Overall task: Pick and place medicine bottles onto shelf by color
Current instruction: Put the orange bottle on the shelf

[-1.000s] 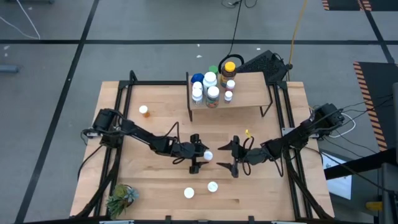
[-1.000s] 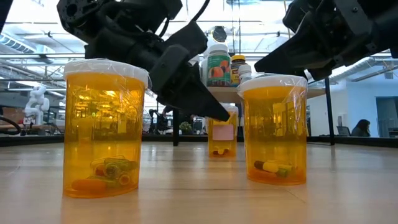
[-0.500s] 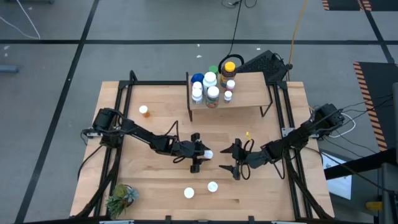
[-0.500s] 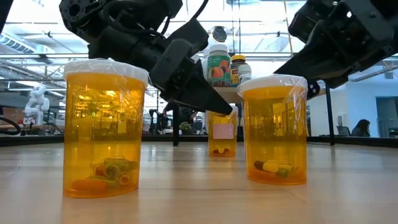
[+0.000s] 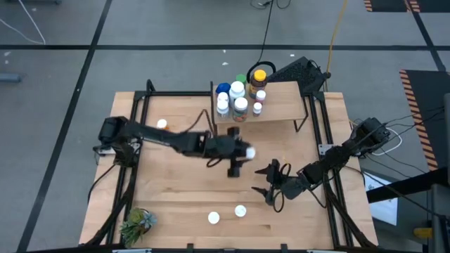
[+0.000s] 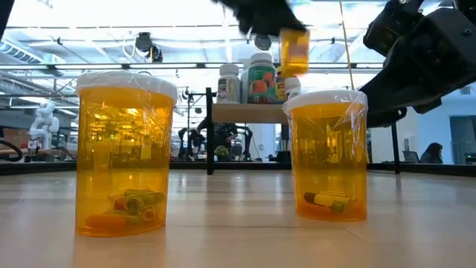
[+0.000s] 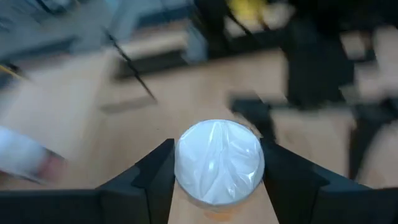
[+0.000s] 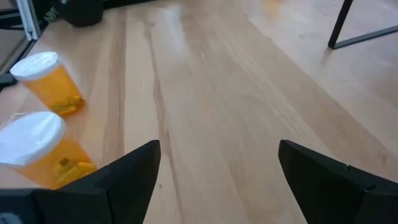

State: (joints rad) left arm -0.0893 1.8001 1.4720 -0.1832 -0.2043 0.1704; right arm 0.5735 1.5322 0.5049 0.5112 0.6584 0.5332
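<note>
My left gripper (image 5: 241,154) is shut on an orange medicine bottle (image 6: 294,50) with a white cap (image 7: 219,160), held high above the table's middle, in front of the shelf (image 5: 281,105). The shelf carries a cluster of bottles (image 5: 238,97) at its left end. My right gripper (image 5: 270,182) stands open over the table right of centre, with nothing between its fingers. Two orange bottles (image 5: 214,218) (image 5: 240,210) stand near the front edge on their bases. A third (image 5: 162,124) stands far left. My left gripper pinches the orange bottle between its two fingers (image 7: 158,180), on opposite sides of the body just under the white cap (image 7: 186,186). The fingers slant down from above and from the table's left. The bottle hangs upright, cap up, lifted clear of the table.
A small green plant (image 5: 137,223) sits at the near left corner. The shelf's thin black legs (image 5: 304,116) stand on the far half of the table. In the right wrist view the two near bottles (image 8: 46,84) (image 8: 40,152) stand to one side of bare wood.
My left gripper has risen from the table with the orange bottle and gone toward the far edge and the right, nearer the shelf. The bottle, standing on the table before, is now lifted clear. My right gripper has drawn slightly toward the near right.
</note>
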